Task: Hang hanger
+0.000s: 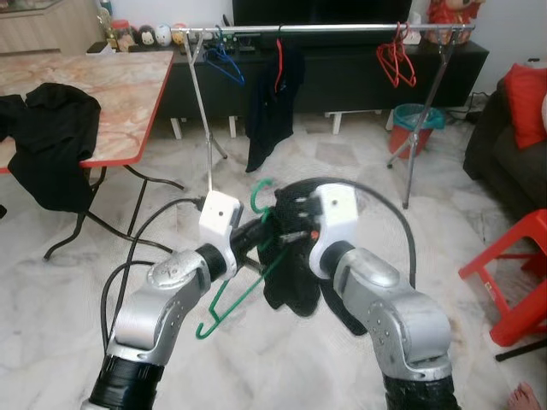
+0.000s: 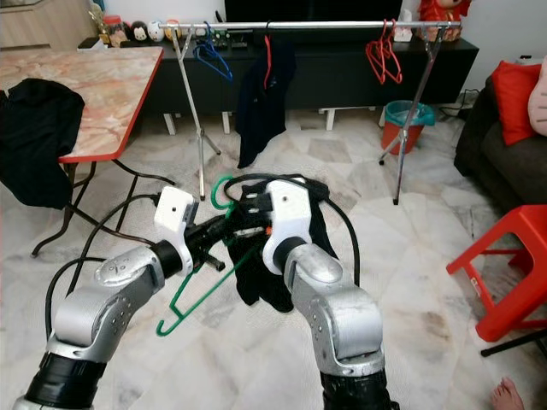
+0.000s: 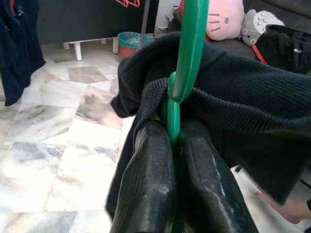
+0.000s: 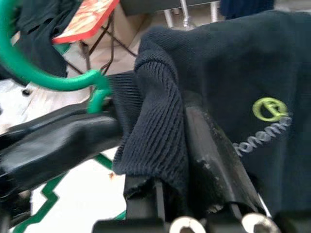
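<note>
1. The left gripper (image 3: 174,145) squeezes its two black fingers tight on the neck of the thin green plastic hanger (image 1: 235,295), in the middle, near the robot.
2. A black knit shirt (image 1: 291,286) hangs on the hanger, and its collar wraps around the neck below the hook.
3. The right gripper (image 4: 187,141) pinches the shirt's ribbed collar, just to the right of the left gripper.
4. Far behind stands a long silver clothes rail (image 1: 325,29) with a dark shirt (image 1: 269,111) and red hangers (image 1: 396,58).
</note>
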Controlling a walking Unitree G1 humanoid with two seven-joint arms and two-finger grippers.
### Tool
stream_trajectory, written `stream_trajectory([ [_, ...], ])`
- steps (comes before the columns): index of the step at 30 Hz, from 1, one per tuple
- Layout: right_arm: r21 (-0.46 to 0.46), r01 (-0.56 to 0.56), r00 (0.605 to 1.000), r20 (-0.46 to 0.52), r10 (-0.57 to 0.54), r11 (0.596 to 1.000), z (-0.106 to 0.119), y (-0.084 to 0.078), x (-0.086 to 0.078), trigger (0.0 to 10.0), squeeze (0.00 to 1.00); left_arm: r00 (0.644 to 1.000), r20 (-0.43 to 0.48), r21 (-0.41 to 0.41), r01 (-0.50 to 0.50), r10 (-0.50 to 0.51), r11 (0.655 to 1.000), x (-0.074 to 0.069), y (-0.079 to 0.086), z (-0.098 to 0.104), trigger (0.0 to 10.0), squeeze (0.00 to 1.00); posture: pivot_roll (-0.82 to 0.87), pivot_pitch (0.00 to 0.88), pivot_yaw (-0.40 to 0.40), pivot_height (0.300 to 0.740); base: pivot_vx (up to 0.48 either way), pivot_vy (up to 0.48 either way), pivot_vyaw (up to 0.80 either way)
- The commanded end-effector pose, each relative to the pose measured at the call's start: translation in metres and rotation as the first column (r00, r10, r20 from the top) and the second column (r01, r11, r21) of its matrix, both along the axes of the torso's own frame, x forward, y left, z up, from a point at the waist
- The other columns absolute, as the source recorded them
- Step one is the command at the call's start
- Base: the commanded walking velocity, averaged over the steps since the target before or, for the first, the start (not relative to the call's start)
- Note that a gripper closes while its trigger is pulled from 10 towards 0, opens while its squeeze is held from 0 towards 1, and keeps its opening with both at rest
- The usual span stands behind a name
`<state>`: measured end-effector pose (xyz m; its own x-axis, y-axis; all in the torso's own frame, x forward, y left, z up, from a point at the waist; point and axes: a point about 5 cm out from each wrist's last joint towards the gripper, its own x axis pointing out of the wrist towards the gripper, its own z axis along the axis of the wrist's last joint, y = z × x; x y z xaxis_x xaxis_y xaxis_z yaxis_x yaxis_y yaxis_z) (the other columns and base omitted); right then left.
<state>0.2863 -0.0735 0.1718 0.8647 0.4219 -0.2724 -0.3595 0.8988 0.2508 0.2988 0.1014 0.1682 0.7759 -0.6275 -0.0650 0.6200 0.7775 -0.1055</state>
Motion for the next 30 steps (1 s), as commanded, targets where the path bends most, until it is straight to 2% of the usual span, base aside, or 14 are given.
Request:
stream_trajectory([
  [1, 0.026, 0.05, 0.997, -0.059, -0.049, 0.998, -0.007, -0.006, 0.002, 10.0, 0.0, 0.993, 0.089, -0.016, -0.074, 0.075, 0.997, 0.007, 0.007, 0.015, 10.0, 0.0, -0.04, 0.0, 0.006, 0.74, 0.0, 0.0, 0.0],
  [5, 0.038, 0.022, 0.995, -0.094, -0.019, 0.999, -0.013, -0.002, -0.003, 10.0, 0.0, 0.988, 0.097, -0.054, -0.112, 0.116, 0.992, 0.011, 0.01, 0.018, 10.0, 0.0, -0.04, 0.0, 0.007, 0.74, 0.0, 0.0, 0.0],
  [7, 0.041, -0.019, 0.995, -0.101, 0.023, 0.999, -0.014, 0.003, -0.006, 10.0, 0.0, 0.989, 0.096, -0.053, -0.109, 0.113, 0.993, 0.011, 0.01, 0.018, 10.0, 0.0, -0.05, 0.0, 0.008, 0.74, 0.0, 0.0, 0.0],
  [9, 0.038, -0.134, 0.987, -0.089, 0.137, 0.99, -0.013, 0.015, -0.015, 10.0, 0.0, 0.989, 0.098, -0.051, -0.109, 0.114, 0.993, 0.01, 0.009, 0.018, 10.0, 0.0, -0.04, 0.0, 0.008, 0.74, 0.0, 0.0, 0.0],
  [13, 0.039, -0.159, 0.982, -0.097, 0.162, 0.987, -0.014, 0.021, -0.019, 10.0, 0.0, 0.983, 0.108, -0.065, -0.141, 0.148, 0.988, 0.012, 0.012, 0.019, 10.0, 0.0, -0.04, 0.0, 0.007, 0.74, 0.0, 0.0, 0.0],
  [16, 0.026, -0.246, 0.965, -0.085, 0.247, 0.969, -0.012, 0.029, -0.025, 10.0, 0.0, 0.979, 0.113, -0.092, -0.161, 0.171, 0.983, 0.014, 0.013, 0.022, 10.0, 0.0, -0.04, 0.0, 0.007, 0.74, 0.0, 0.0, 0.0],
  [20, 0.005, -0.269, 0.96, -0.078, 0.269, 0.963, -0.012, 0.03, -0.027, 10.0, 0.0, 0.982, 0.111, -0.087, -0.147, 0.156, 0.985, 0.014, 0.011, 0.021, 10.0, 0.0, -0.04, 0.0, 0.006, 0.74, 0.0, 0.0, 0.0],
  [21, -0.01, -0.254, 0.965, -0.073, 0.253, 0.967, -0.012, 0.03, -0.026, 10.0, 0.0, 0.984, 0.111, -0.085, -0.132, 0.141, 0.988, 0.012, 0.009, 0.021, 10.0, 0.0, -0.04, 0.0, 0.006, 0.74, 0.0, 0.0, 0.0],
  [22, -0.016, -0.192, 0.98, -0.065, 0.19, 0.981, -0.012, 0.025, -0.019, 10.0, 0.0, 0.985, 0.107, -0.085, -0.124, 0.132, 0.989, 0.011, 0.007, 0.02, 10.0, 0.0, -0.04, 0.0, 0.006, 0.74, 0.0, 0.0, 0.0],
  [25, -0.02, -0.133, 0.99, -0.04, 0.132, 0.991, -0.008, 0.018, -0.012, 10.0, 0.0, 0.986, 0.104, -0.085, -0.118, 0.127, 0.989, 0.01, 0.006, 0.018, 10.0, 0.0, -0.05, 0.0, 0.005, 0.74, 0.0, 0.0, 0.0],
  [30, -0.019, -0.121, 0.992, -0.027, 0.12, 0.992, -0.004, 0.013, -0.009, 10.0, 0.0, 0.987, 0.103, -0.085, -0.114, 0.122, 0.99, 0.009, 0.005, 0.017, 10.0, 0.0, -0.04, 0.0, 0.004, 0.74, 0.0, 0.0, 0.0],
])
